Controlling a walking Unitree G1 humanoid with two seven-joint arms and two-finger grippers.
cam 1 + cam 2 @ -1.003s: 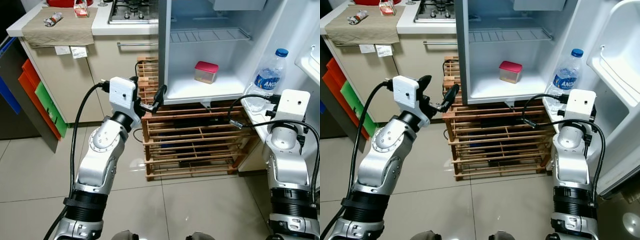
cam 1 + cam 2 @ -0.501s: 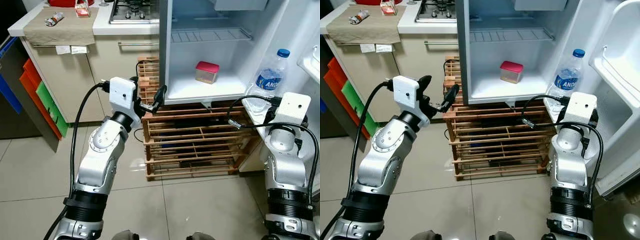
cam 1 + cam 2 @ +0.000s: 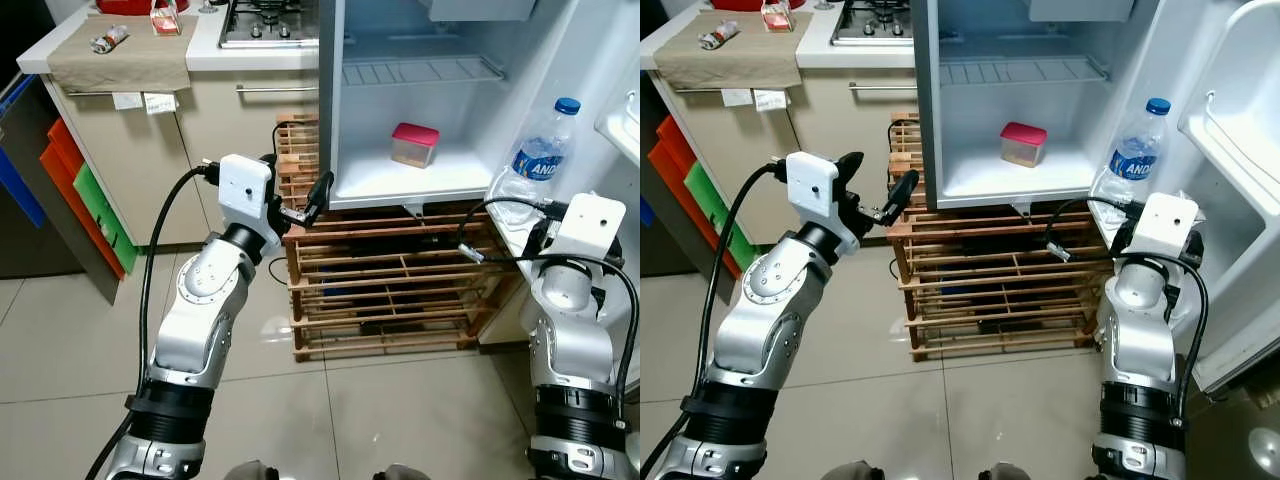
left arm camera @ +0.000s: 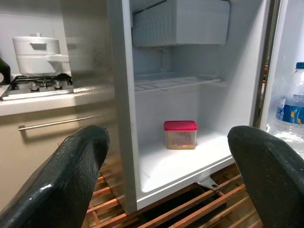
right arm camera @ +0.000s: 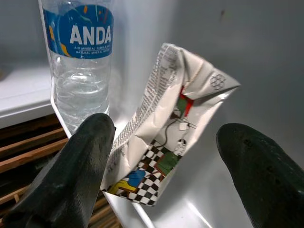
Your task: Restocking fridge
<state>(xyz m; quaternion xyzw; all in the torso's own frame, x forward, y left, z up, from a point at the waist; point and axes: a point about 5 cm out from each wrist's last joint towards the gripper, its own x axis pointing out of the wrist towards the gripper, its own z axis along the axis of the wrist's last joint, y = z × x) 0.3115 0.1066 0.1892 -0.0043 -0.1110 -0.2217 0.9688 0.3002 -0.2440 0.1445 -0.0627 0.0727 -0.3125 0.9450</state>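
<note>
the fridge (image 3: 400, 185) stands open on a wooden rack (image 3: 390, 290), and a red-lidded box (image 3: 412, 144) sits on its floor below a wire shelf (image 3: 420, 70). on the open door (image 3: 1230, 130) at the robot's right, a water bottle (image 3: 535, 160) stands upright in the lower door shelf, its blue cap up. in the right wrist view a crumpled carton (image 5: 166, 128) with checkered print leans tilted just beside the bottle, between the two spread black fingers (image 5: 76, 166) of the right gripper (image 5: 166, 166); the fingers are apart and whether either touches the carton cannot be told. in the eye views the right arm is raised to the door shelf, just below the bottle. the left gripper (image 3: 305, 205) is held up near the fridge's left front edge, its fingers (image 4: 71, 175) parted and holding nothing, pointing into the fridge toward the box. to the left, a counter (image 3: 200, 45) carries a cloth (image 3: 120, 55) and a hob (image 3: 268, 22); a white pot (image 4: 40, 50) sits on the hob in the left wrist view
</note>
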